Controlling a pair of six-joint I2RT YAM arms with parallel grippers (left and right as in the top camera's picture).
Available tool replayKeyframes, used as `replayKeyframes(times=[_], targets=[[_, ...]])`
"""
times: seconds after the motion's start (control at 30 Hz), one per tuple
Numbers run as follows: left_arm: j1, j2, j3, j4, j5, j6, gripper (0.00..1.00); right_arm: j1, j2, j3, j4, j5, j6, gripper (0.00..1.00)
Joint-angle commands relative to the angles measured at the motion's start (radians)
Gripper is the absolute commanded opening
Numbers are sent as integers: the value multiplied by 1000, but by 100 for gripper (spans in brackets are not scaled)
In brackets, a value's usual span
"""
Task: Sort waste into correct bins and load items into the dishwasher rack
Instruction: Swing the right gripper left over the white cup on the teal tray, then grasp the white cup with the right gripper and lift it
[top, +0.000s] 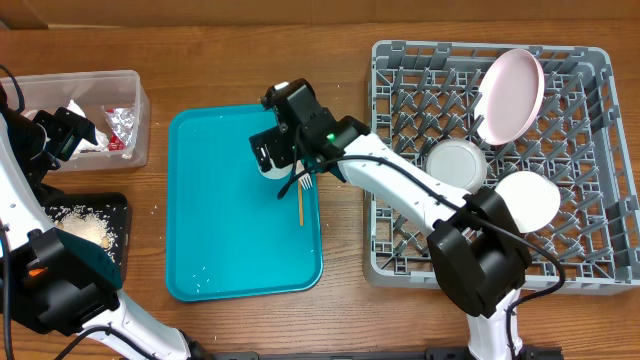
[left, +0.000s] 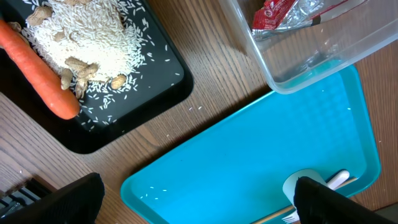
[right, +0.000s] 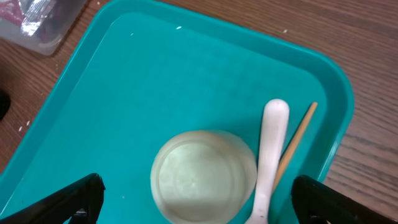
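The right gripper (right: 198, 202), jaws spread wide, hangs directly over the small white cup (right: 204, 176), which stands upside down on the teal tray (right: 186, 74) just beside the white plastic fork (right: 272, 149) and thin wooden stick (right: 298, 140) (the cup looks light, stiff and probably slick-walled), so pinching squarely across its sides seems safest.

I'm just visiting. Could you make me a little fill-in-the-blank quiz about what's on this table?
1. The carrot lies in the black tray beside a heap of ____.
2. The dishwasher rack holds a pink plate and ____ white bowls.
3. On the teal tray, a wooden ____ lies beside the white fork.
4. The right tool is over the small white cup, its jaws ____.
Missing words: rice; two; stick; open.
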Motion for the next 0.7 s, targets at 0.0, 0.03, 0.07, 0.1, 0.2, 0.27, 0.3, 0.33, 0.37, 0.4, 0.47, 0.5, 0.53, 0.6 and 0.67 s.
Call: replayKeyframes(times=[0.0,0.03,0.07,0.1,0.2,0.27,0.3,0.33,0.37,0.4,0.47,0.5,0.53,0.6,0.67], targets=[[-6,-24,16,1,-14,-6,100,3,25,6,12,-14,3,100],[-6,-24,16,1,-15,-6,100,5,29,6,15,-14,3,100],[-6,-24,16,0,-14,-6,100,7,34,6,17,-13,3,100],[-6,-24,16,1,-14,-6,100,8,42,6,21,-11,3,100],[-6,-24,16,1,-15,-6,100,13,65,6,34,-6,2,100],[-6,-24,16,1,-14,-6,100,14,81,6,42,-6,2,100],[-6,-24,16,1,-15,-6,100,14,86,6,44,-6,3,100],[-6,-24,16,1,-15,-6,100,14,93,6,47,-6,3,100],[-6,-24,16,1,-15,-6,100,14,96,6,50,-6,2,100],[-6,-24,16,1,-14,-6,100,14,98,6,53,-6,3,100],[-6,-24,16,1,-14,-6,100,14,98,6,58,-6,3,100],[-6,-24,16,1,-14,-6,100,16,98,6,62,-6,3,100],[-6,-24,16,1,-14,-6,100,18,98,6,66,-6,3,100],[-6,-24,16,1,-15,-6,100,22,99,6,69,-6,3,100],[-6,-24,16,1,-15,-6,100,30,101,6,72,6,2,100]])
